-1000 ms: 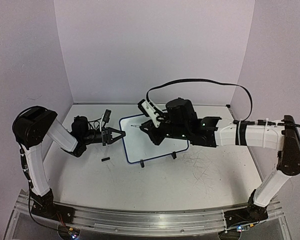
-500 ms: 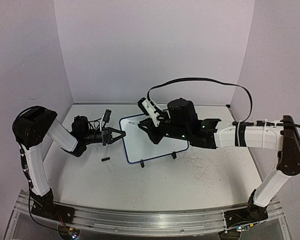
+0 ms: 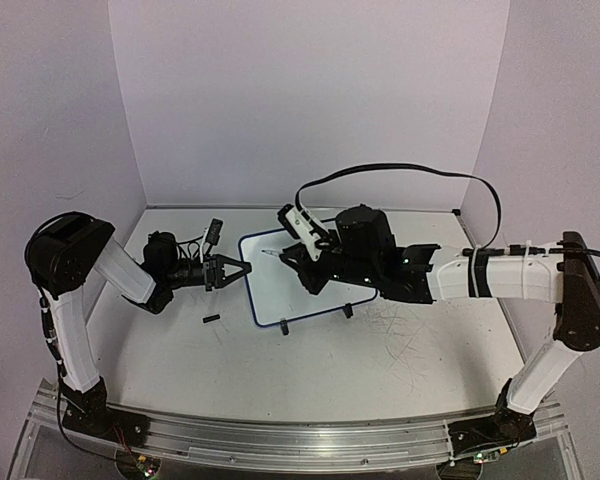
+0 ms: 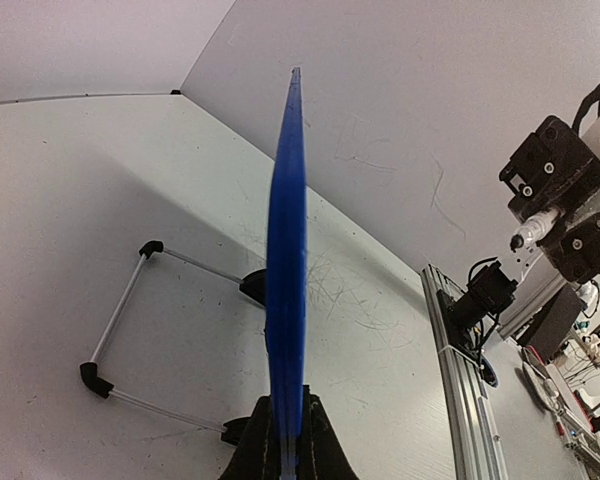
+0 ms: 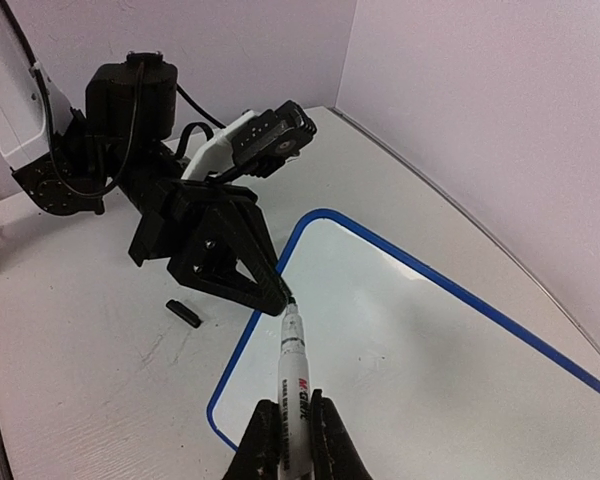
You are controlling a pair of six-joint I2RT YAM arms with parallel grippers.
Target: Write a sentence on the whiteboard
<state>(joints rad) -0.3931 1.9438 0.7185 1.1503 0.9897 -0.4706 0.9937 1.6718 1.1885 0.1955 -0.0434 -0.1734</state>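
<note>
silver rail [image 3: 280, 442] runs along the near edge and carries both arm bases. past it, the white tabletop [image 3: 400, 375] is scuffed with dark scratches, thickest just right of the board's feet. a small black cap [image 3: 211, 319] lies on the table by itself, near the left arm's wrist and in front of it.

the whiteboard [image 3: 310, 285] sits mid-table between the two arms, propped on a wire stand [image 4: 130, 335] with black corner pieces, two black feet showing at its near edge. the left gripper [image 4: 288, 415] reaches in from the left with its fingers pressed together on the board's left edge; in the left wrist view the dark-blue rim runs edge-on straight up from between them.

the right gripper [image 5: 294, 440] comes from the right, over the board, pinching a white marker [image 5: 293, 375] by its barrel. the marker points away from the wrist toward the board's far left corner. in the right wrist view its dark tip lines up with the blue rim, just beside the left gripper's fingertips. whether the tip touches the board's surface cannot be told.

a black cable [image 3: 400, 172] arches over the right arm, and pale lilac walls [image 3: 310, 100] close in the back and sides.
</note>
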